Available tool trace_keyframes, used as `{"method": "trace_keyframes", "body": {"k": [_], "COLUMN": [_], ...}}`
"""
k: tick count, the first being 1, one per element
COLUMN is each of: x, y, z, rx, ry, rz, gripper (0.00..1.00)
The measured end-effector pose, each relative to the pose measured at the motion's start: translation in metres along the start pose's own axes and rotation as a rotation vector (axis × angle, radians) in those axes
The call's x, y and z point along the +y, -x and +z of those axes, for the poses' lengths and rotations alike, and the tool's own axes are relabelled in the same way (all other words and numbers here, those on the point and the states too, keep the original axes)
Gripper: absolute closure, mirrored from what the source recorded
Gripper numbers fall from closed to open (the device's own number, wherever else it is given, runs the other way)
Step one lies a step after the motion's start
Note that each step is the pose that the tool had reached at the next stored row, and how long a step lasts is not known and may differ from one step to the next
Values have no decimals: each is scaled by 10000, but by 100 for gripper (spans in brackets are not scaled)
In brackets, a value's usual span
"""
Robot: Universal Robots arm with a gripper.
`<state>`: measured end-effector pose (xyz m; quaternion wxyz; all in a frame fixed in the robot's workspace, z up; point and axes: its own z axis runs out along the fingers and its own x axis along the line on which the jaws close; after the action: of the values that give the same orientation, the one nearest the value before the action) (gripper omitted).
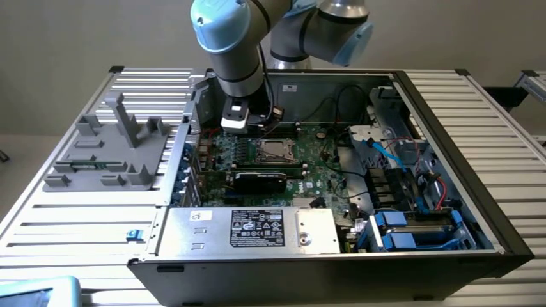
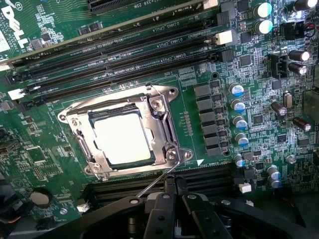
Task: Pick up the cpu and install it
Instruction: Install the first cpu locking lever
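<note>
The cpu (image 2: 122, 138), a small square chip with a shiny pale metal top, lies flat in the motherboard socket inside its metal frame (image 2: 164, 130). In the exterior view the cpu (image 1: 273, 150) sits mid-board in the open computer case. My gripper (image 2: 175, 183) is shut with nothing between its fingers, a short way from the socket's edge, close to the thin wire lever (image 2: 154, 181). Seen from outside, the gripper (image 1: 249, 131) hangs just above the board, beside the socket toward the exterior view's left.
Long memory slots (image 2: 114, 55) and rows of capacitors (image 2: 239, 107) flank the socket. A black card (image 1: 260, 179), a silver power supply box (image 1: 252, 230), cables and blue drive bays (image 1: 410, 230) crowd the case. A grey plastic fixture (image 1: 111, 150) with upright posts stands on the table.
</note>
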<state>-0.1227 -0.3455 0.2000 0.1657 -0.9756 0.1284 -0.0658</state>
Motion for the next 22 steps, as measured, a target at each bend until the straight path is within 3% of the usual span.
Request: {"method": "trace_keyframes", "body": {"k": [22], "x": [-8], "y": [-82], "z": [48], "rx": [17], "ry": [-11], "rz": [-4], "gripper": [89]}}
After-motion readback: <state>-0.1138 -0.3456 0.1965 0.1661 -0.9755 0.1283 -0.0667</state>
